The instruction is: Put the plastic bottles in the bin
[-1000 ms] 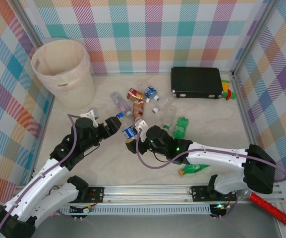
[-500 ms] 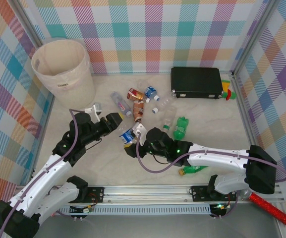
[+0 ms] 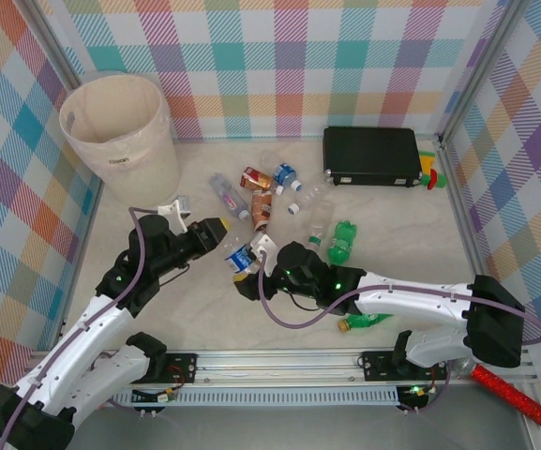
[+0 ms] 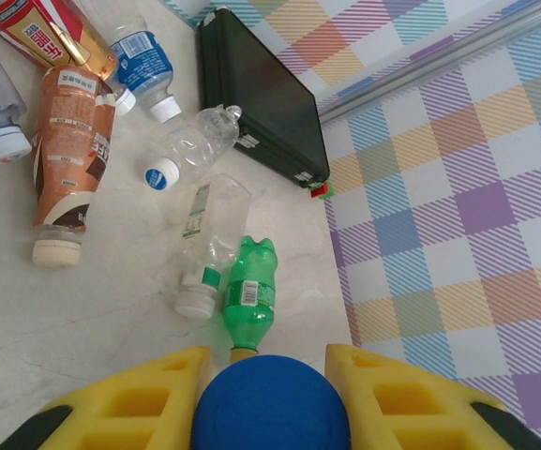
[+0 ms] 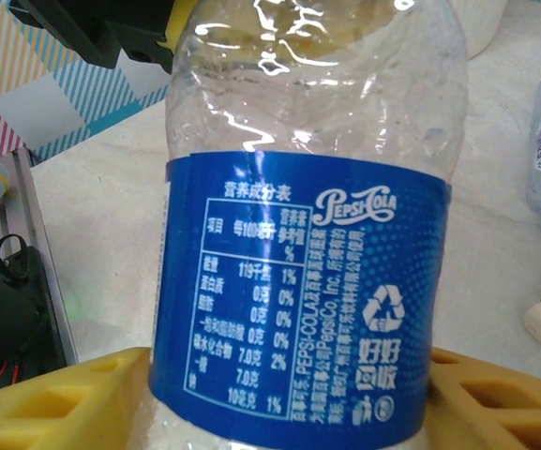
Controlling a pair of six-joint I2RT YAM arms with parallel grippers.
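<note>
A clear bottle with a blue label (image 3: 242,256) (image 5: 298,281) hangs between the two arms above the table. My left gripper (image 3: 223,236) (image 4: 268,377) is shut on its blue cap (image 4: 270,408). My right gripper (image 3: 249,266) (image 5: 289,417) has a yellow finger against each side of the bottle's body. More plastic bottles lie in a loose cluster (image 3: 256,192): a brown-labelled one (image 4: 68,159), a clear one (image 4: 209,244) and a green one (image 3: 342,241) (image 4: 248,295). Another green bottle (image 3: 368,321) lies by the right arm. The cream bin (image 3: 137,164) stands at the far left.
A black rectangular case (image 3: 371,156) (image 4: 261,94) lies at the back right, with a small red and green object (image 3: 431,178) beside it. Checked walls enclose the table on three sides. A red cylinder (image 3: 514,394) lies outside the front rail.
My left gripper has closed on the bottle's cap. The right gripper's fingers have eased a little wider around the bottle. Both arms and the bottle stayed almost in place.
</note>
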